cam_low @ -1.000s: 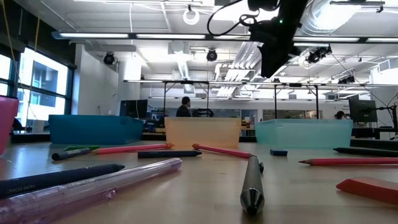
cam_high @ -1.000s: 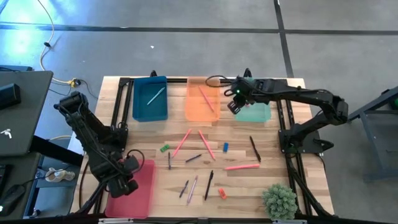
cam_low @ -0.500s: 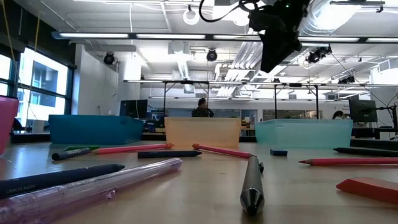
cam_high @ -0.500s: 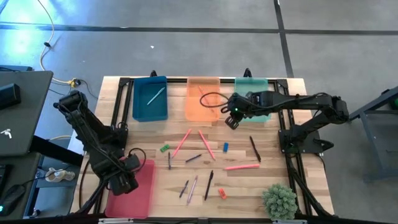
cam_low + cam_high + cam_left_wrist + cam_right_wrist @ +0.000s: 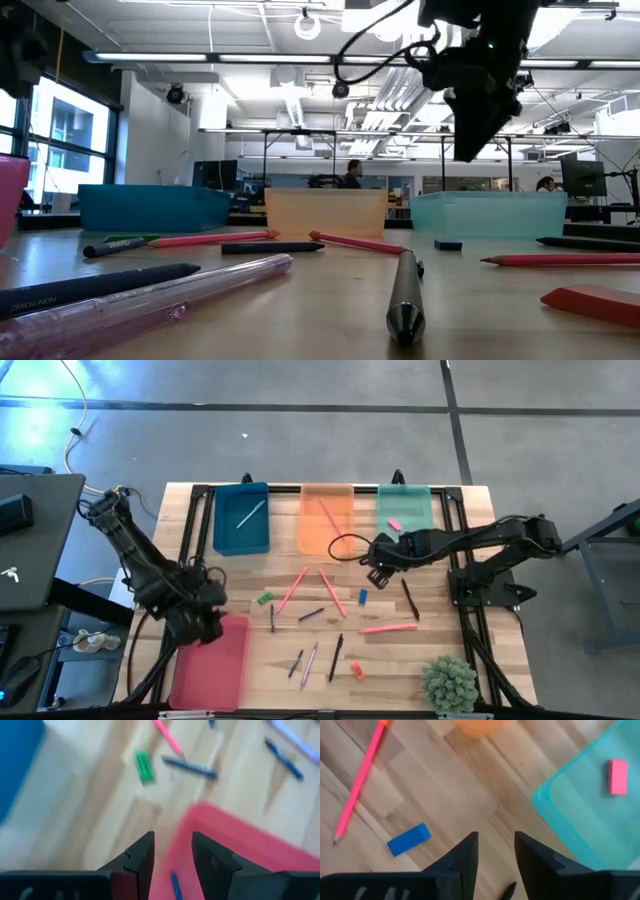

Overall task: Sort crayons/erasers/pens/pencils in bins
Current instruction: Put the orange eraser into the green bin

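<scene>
The small blue rectangular eraser block (image 5: 408,840) is judged light, slightly yielding and grippy; it is best pinched across its short sides. It lies flat on the wooden table (image 5: 440,625), just ahead of the right gripper (image 5: 495,846), whose fingers are held apart and empty. The left gripper (image 5: 172,851), likewise parted, hangs over the pink-red translucent tray (image 5: 240,845).
</scene>
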Robot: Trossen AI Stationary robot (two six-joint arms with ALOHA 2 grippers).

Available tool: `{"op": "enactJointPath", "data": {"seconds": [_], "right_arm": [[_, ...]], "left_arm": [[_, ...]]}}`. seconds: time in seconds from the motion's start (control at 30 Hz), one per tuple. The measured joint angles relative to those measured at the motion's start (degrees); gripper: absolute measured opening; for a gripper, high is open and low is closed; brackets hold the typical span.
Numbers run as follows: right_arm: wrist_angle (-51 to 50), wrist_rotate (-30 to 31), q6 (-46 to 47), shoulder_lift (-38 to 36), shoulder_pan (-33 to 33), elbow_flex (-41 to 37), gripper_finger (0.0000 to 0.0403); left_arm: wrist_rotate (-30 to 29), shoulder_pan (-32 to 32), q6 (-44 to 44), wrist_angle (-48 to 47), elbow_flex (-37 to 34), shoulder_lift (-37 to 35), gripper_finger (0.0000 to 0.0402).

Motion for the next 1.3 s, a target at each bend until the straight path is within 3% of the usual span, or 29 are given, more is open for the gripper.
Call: {"op": "enactJointPath", "data": {"seconds": [0.2,0.37,0.57,0.73,0.9,1.03,1.3], "right_arm": [[1.99,-2.06,4.81,-0.02,2.15,-3.07,0.0168],[4.68,-7.53,12.35,-0.02,4.99,-3.42,0.0201],[13.37,-8.35,18.16,-0.02,11.06,-3.42,0.0204],[20.14,-5.53,22.81,-0.02,16.25,-3.42,0.0204],[27.62,-3.94,24.19,-0.02,19.99,-3.36,0.0203],[28.91,-1.35,23.24,-0.01,22.43,-0.67,0.0203],[17.97,2.47,20.52,1.96,26.09,8.46,0.0203]], "left_arm": [[-5.39,8.49,10.23,-0.32,0.02,-3.18,0.0117],[-6.89,16.95,18.84,-0.3,0.04,-3.46,0.0117],[-6.51,26.23,28.39,-0.09,0.04,-3.46,0.0117],[-5.27,32.57,35.38,0.01,0.04,-3.46,0.0117],[-4.09,37.31,38.33,0.98,0.04,-3.46,0.0117],[0.34,39.58,38.92,1.89,0.04,-3.46,0.0117],[3.91,40.32,35.73,1.86,0.04,-3.44,0.0117]]}}
